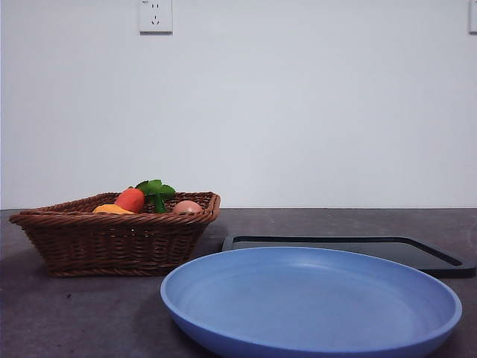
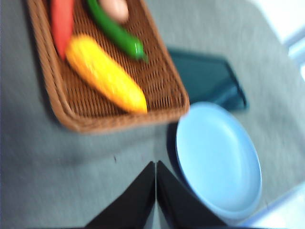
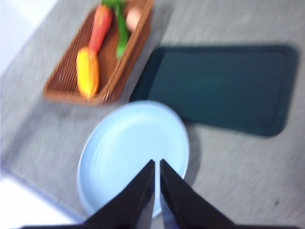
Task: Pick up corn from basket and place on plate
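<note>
Yellow corn lies untouched in your basket, plate bare, both grippers' jaws pressed together; everything remains.

We find no text, label, brand or number that can be read. The socket on the wall in the front view bears a tiny dark mark at its upper corner, too small for us to make out. The basket, plate and tray carry no lettering, and both wrist views are too blurred to tell.
</note>
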